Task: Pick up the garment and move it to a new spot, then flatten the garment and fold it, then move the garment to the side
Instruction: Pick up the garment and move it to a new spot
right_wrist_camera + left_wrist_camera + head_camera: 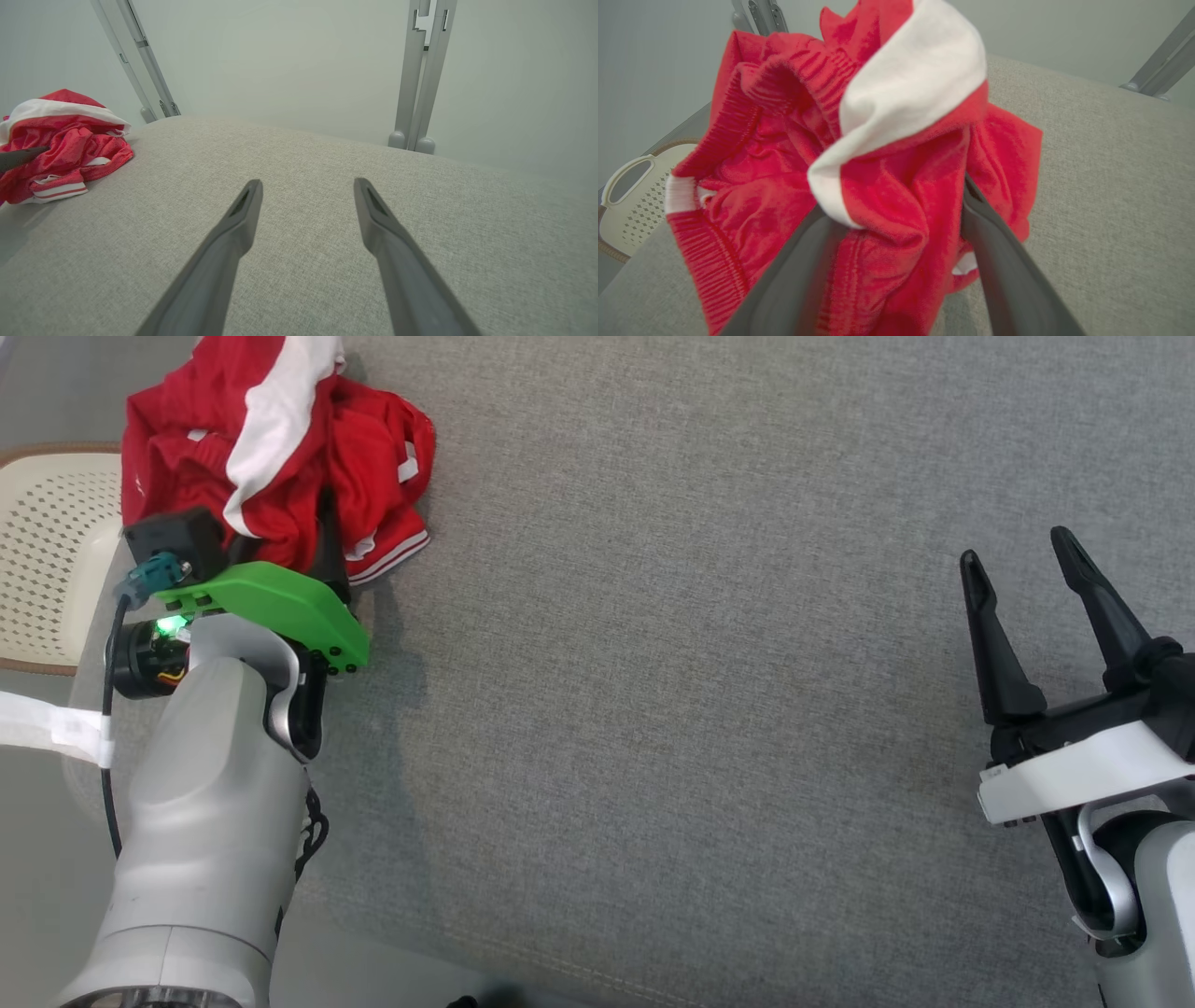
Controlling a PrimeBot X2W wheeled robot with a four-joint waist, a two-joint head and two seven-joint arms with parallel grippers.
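Head view: a red garment (pixel 280 448) with a broad white stripe and ribbed, striped hems is bunched in a crumpled heap at the far left corner of the tabletop (pixel 700 709), which is covered in grey woven cloth. The left claw (pixel 280 537) is shoved into the near side of the heap, tips buried in the folds. A cream perforated plastic basket (pixel 47 551) is parked just off the left edge. The right claw (pixel 1018 551) is held well apart from all that, over bare cloth at the right, spread wide.

Left wrist view: the two dark fingers (pixel 999 261) are spread wide, with soft knit folds bulging between them, not pinched. A ribbed band is curled up at the left.

Right wrist view: grey weave is seen between the parted fingers. The heap is way off left, and grey metal posts (pixel 420 84) are stood behind the far edge.
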